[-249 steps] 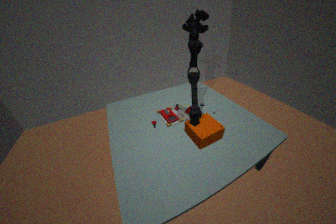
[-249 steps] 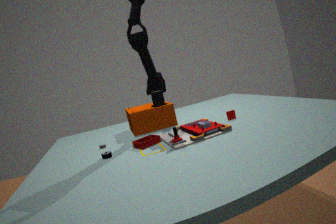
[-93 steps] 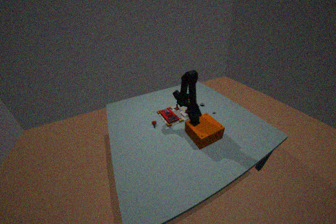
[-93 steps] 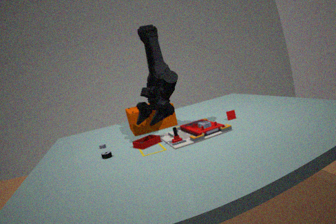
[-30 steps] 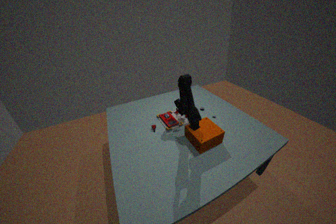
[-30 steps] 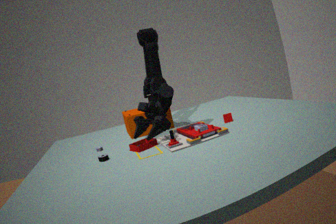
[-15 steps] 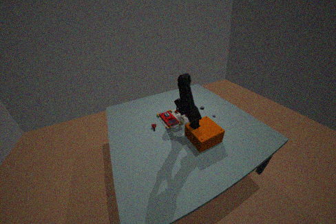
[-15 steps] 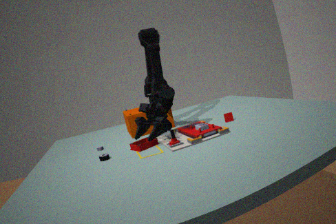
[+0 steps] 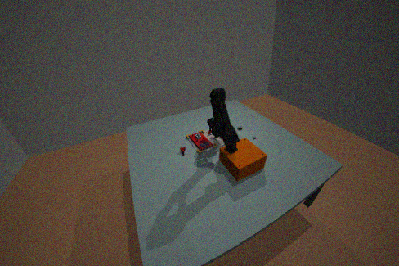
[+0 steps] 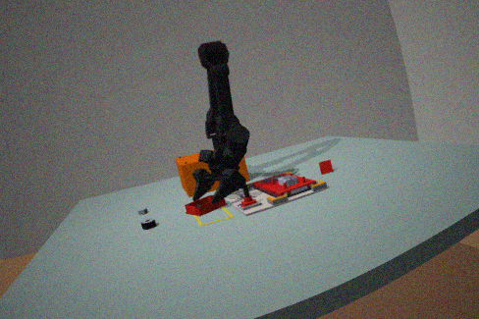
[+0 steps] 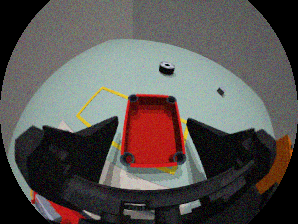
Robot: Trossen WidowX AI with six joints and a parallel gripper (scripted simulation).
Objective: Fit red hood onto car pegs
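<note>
Tabletop point(image 9: 172, 179) point(image 10: 196, 259) point(image 11: 55, 85): hood point(image 10: 205, 205) point(image 11: 152, 130) lies open side up, partly across the yellow outline point(image 10: 216, 224) point(image 11: 90, 101). End effector point(image 10: 208, 197) point(image 11: 153, 120) is wide and empty, a finger off each long wall. Center it, descend straight, close evenly; tilting or shoving likely spoils the grip. Pegs likely need the hood flipped.

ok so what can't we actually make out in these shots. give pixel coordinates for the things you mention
- holes through the hood's corner bosses point(image 11: 133, 98): wrist view, too small and grainy
- hood point(image 10: 202, 206) point(image 11: 152, 132), underside against the table: wrist view, hidden by its own floor and walls
- chassis point(image 10: 265, 186) point(image 11: 62, 216): wrist view, cut off by the lower rim
- orange box point(image 9: 245, 155) point(image 10: 186, 176) point(image 11: 282, 162): wrist view, cut off at the right rim
</note>
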